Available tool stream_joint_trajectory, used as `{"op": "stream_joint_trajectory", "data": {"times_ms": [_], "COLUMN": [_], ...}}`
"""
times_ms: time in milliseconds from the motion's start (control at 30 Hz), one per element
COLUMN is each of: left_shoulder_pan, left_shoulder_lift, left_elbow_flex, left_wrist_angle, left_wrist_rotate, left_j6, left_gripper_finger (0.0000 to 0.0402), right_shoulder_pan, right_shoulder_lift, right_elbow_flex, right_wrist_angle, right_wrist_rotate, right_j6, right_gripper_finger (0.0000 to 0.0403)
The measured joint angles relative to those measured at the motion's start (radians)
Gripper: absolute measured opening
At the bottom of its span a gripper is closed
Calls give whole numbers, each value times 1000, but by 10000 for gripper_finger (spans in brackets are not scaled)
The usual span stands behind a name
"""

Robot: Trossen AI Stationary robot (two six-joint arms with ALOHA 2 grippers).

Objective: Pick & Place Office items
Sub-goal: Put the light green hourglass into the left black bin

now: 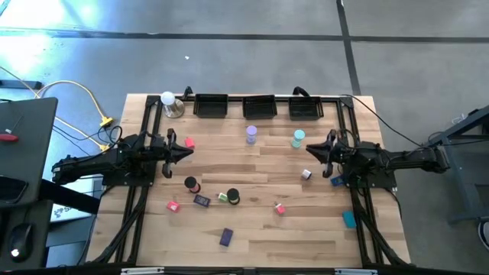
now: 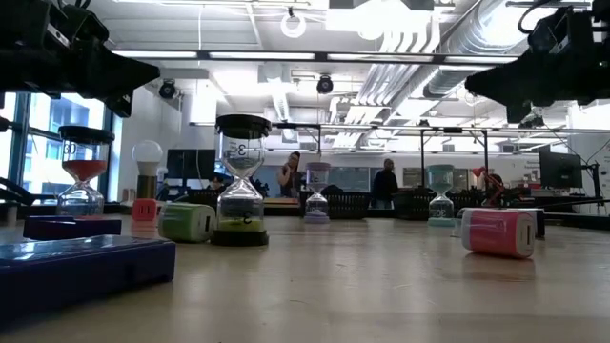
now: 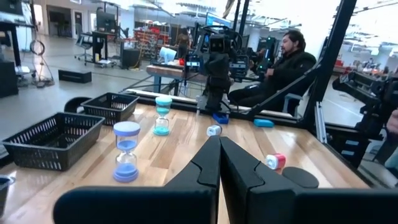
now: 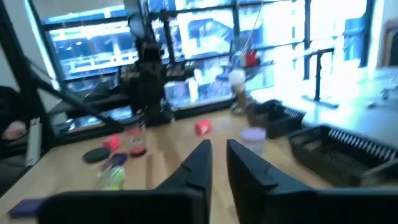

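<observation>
Small office items are scattered over the wooden table. A lilac sand timer [image 1: 251,135] [image 3: 127,151] and a teal one [image 1: 298,138] [image 3: 163,116] stand upright toward the far side. A pink block [image 1: 189,142] lies near my left gripper. A red-and-black timer [image 1: 191,184], a blue block [image 1: 202,200] and a green-and-black piece [image 1: 229,197] lie mid-table. My left gripper [image 1: 189,153] [image 3: 219,146] hovers shut at the left. My right gripper [image 1: 309,149] [image 4: 217,149] hovers at the right, its fingers a little apart. Neither holds anything.
Three black mesh trays [image 1: 211,105] [image 1: 260,107] [image 1: 306,108] line the far edge, beside a white ball on a metal base [image 1: 170,103]. Pink pieces [image 1: 173,205] [image 1: 280,208], a purple block [image 1: 226,237] and a teal block [image 1: 349,219] lie nearer. People sit beyond the table.
</observation>
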Motion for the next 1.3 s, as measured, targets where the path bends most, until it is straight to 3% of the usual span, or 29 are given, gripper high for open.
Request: {"op": "stream_joint_trajectory", "data": {"times_ms": [400, 567, 867, 1100, 1300], "left_shoulder_pan": [0, 0, 0, 0, 0], "left_shoulder_lift": [0, 0, 0, 0, 0], "left_elbow_flex": [0, 0, 0, 0, 0], "left_wrist_angle": [6, 9, 15, 18, 23], "left_wrist_rotate": [16, -28, -73, -94, -174], "left_j6": [-41, -41, -9, 67, 176], "left_gripper_finger": [1, 15, 73, 126, 133], "right_shoulder_pan": [0, 0, 0, -2, -49], "right_shoulder_lift": [6, 6, 93, 235, 350], "right_elbow_flex": [0, 6, 133, 219, 251], "right_wrist_angle": [-29, -49, -211, -323, -323], "right_wrist_rotate": [180, 173, 220, 342, 287], "right_j6": [-52, -52, -69, 167, 309], "right_gripper_finger": [225, 272, 291, 286, 284]}}
